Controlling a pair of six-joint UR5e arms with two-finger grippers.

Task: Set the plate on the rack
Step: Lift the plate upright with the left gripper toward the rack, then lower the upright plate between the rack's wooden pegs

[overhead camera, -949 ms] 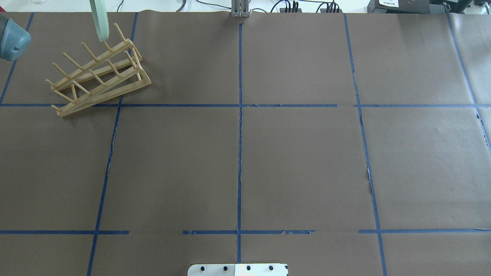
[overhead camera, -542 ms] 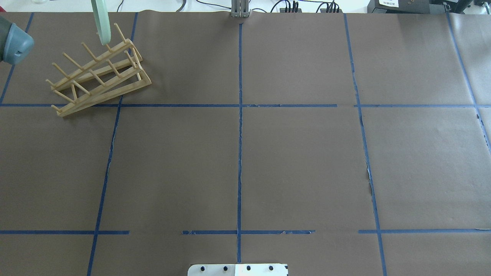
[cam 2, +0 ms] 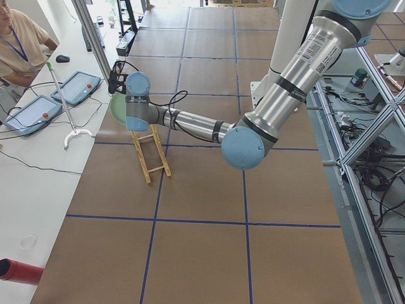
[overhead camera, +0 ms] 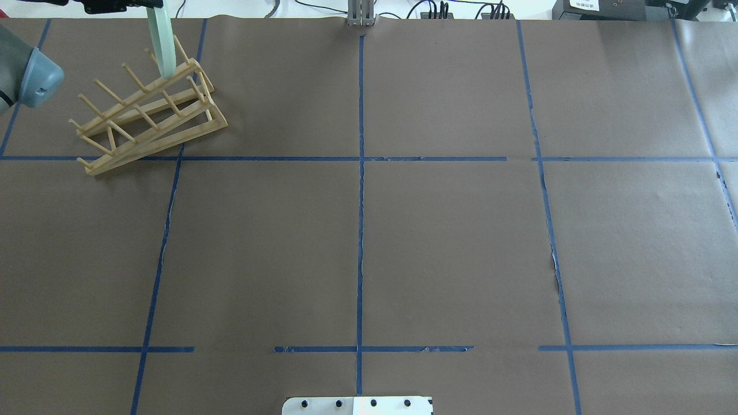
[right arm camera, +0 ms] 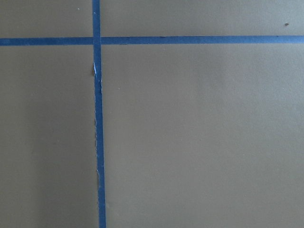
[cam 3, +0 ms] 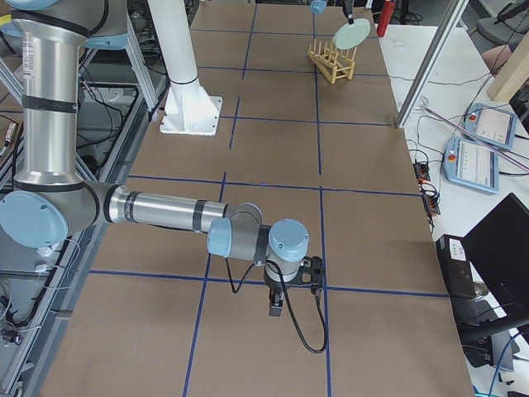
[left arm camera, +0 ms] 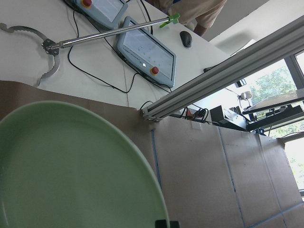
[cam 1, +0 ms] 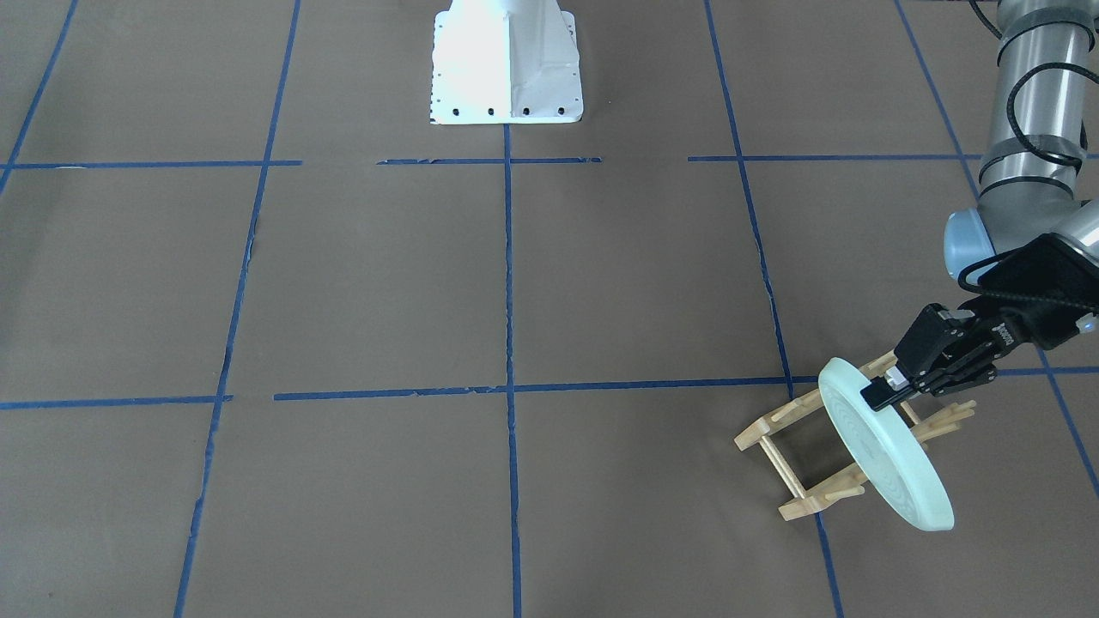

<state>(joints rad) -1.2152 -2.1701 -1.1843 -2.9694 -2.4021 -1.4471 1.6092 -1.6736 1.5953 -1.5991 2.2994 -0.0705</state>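
Note:
The pale mint-green plate (cam 1: 893,468) stands on edge, tilted, over the light wooden rack (cam 1: 794,455). My left gripper (cam 1: 884,396) is shut on the plate's upper rim. In the overhead view the plate (overhead camera: 162,46) dips among the pegs at the far end of the rack (overhead camera: 151,115); I cannot tell whether it touches the rails. The plate fills the lower left of the left wrist view (left arm camera: 71,166). My right gripper (cam 3: 277,310) hangs low over bare table far from the rack, and I cannot tell whether it is open or shut.
The rack sits near the table's far left corner. Beyond that edge is a white bench (cam 2: 38,171) with control pendants (cam 2: 76,87), a grabber tool and a seated person (cam 2: 16,44). The robot's white base (cam 1: 505,64) stands at the near middle.
The plate has come down and slightly right, from above the rack's far end to among its pegs. The left arm has moved further into the overhead view.

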